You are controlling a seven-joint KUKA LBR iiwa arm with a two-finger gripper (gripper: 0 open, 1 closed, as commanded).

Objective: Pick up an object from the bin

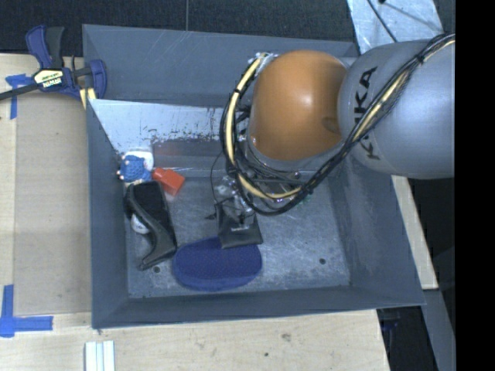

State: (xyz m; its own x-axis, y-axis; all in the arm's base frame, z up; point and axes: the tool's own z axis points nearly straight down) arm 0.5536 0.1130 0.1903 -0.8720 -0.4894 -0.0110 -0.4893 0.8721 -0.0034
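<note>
Bin: a grey metal bin (370, 234) with sloping walls is seen from above.
Bin floor: a dull grey floor (309, 242), speckled with pale spots and fine scratches; its right part is bare.
Back wall: a bright, reflecting patch (166, 122) with dark scratch marks is seen on the left half.
Room: a dark ground (155, 2) with a pale sheet on it at the right is seen behind the far rim.
Arm: a grey KUKA arm (406, 107) is reached in from the right, with a rounded orange cover (298, 103) and looped yellow and black cables (232, 134).
Pincer: the pincer (236, 226) is lowered near the middle of the floor; whether it is spread or pressed together cannot be told.
Task's thing: a dark blue oval pad (216, 267) is laid flat by the near wall, its far edge just under the pincer.
Other things: a black curved piece (153, 226) is laid at the left; a small blue and white thing (135, 166) and an orange piece (169, 180) are found near the far left corner.
</note>
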